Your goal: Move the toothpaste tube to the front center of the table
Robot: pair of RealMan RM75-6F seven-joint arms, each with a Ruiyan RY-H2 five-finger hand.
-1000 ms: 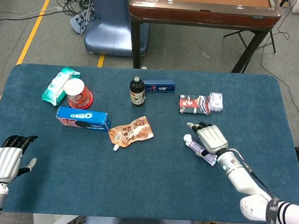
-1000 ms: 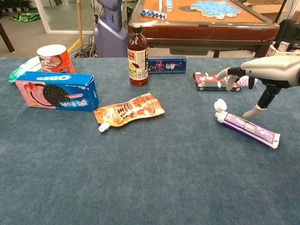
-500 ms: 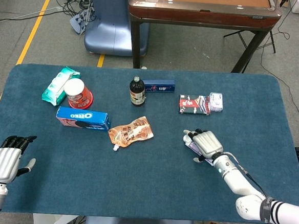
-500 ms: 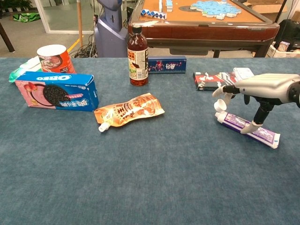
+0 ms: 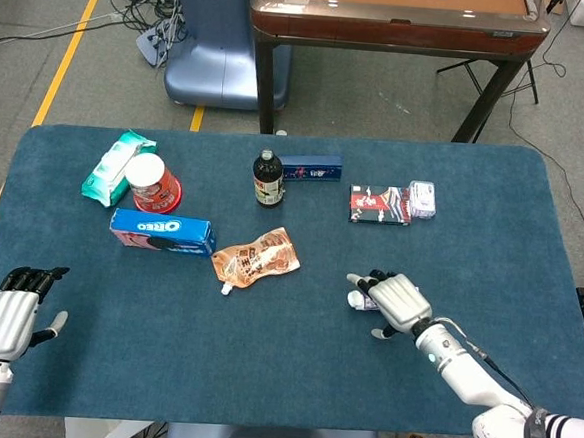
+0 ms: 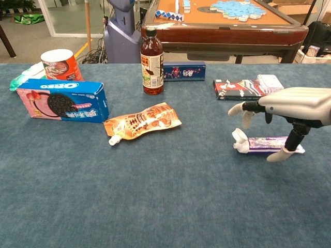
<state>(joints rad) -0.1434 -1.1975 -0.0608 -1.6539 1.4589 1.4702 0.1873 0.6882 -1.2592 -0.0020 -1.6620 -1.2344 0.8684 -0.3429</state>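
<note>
Directly under the spread, empty right hand (image 6: 289,106), the toothpaste tube (image 6: 266,144) flat on the table (image 6: 155,196).

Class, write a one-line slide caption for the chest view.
Right robot hand arched over the toothpaste tube on the blue table.

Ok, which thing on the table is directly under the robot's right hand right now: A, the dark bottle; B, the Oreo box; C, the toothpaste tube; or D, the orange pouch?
C: the right hand arches over the toothpaste tube, which lies flat on the blue table with its white cap pointing left.
</note>
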